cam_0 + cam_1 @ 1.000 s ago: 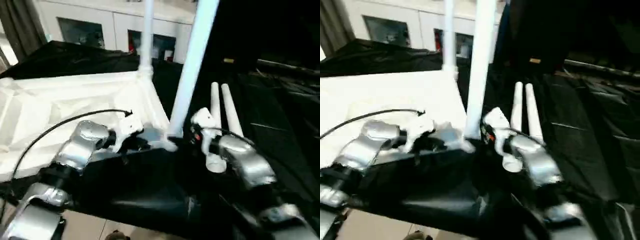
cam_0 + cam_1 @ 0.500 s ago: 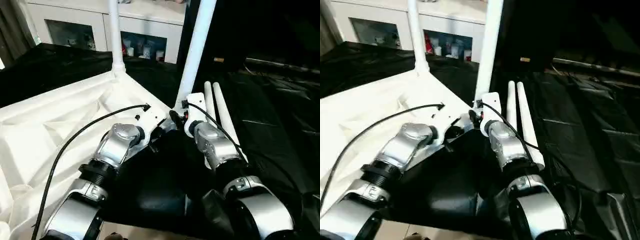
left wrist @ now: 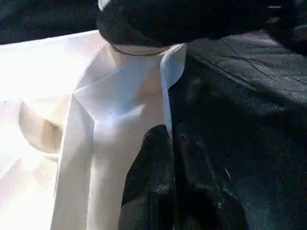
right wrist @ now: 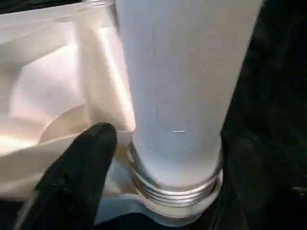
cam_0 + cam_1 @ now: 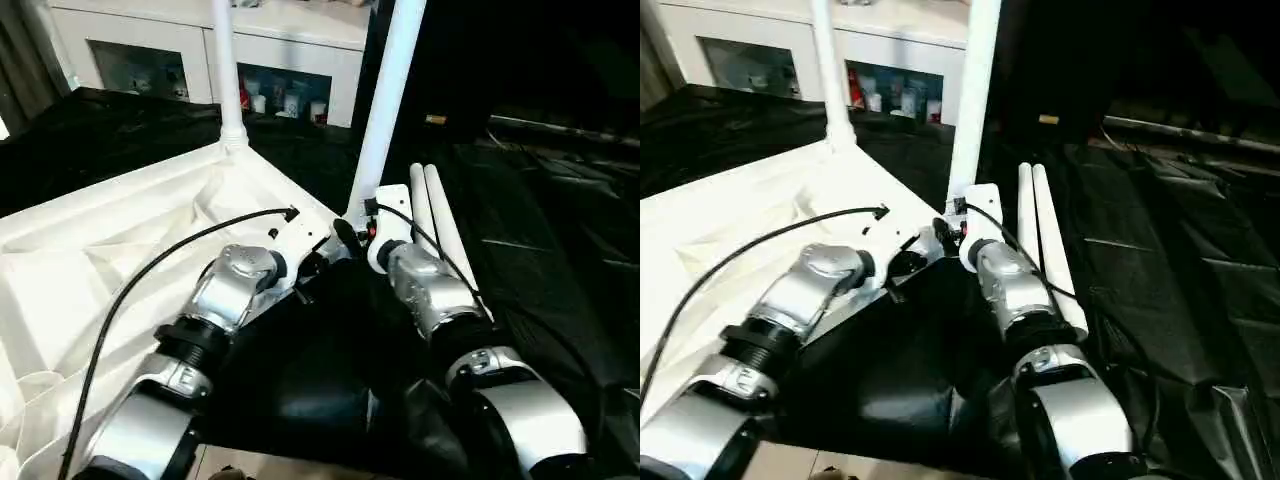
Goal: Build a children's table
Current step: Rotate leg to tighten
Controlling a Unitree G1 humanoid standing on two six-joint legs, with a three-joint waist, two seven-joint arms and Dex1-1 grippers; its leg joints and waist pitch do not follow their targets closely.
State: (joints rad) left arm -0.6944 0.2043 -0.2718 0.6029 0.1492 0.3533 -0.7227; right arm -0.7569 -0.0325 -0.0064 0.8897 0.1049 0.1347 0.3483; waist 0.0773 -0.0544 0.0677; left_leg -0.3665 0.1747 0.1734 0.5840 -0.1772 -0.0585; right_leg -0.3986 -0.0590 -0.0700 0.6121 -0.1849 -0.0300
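Tabletop: the white tabletop point(image 5: 110, 260) lies underside up on the black-draped surface point(image 5: 560, 260), ribbed recesses facing the camera, its near corner towards both arms.

Fitted legs: one leg point(image 5: 226, 70) stands upright in the far corner socket. A second leg point(image 5: 385, 110) stands in the near corner socket point(image 4: 175, 191), long axis close to vertical, leaning slightly.

Spare legs: two more legs point(image 5: 438, 235) lie flat side by side on the surface, just beside the right forearm, long axes running away from the robot.

Left gripper: the left gripper point(image 3: 170, 143) has its fingers closed on the tabletop's thin rim, one on each side. It rests at the tabletop's edge just short of the near corner.

Right gripper: the right gripper point(image 5: 358, 232) sits at the foot of the near leg. One black finger point(image 4: 81, 167) shows beside the leg's threaded base; the other is out of sight, so I cannot tell whether the leg is clamped or merely flanked.

Governing relation: the near leg's base lies directly ahead of the right gripper and rises straight up from it. The right arm is the nearer arm to this leg.

Seating, judged: rings of thread show above the socket, so the leg appears not fully seated.

Next move, judged: turning or pressing along the vertical axis, with the left gripper steadying the tabletop.

Risk, judged: a sideways push could tilt the leg in its socket.
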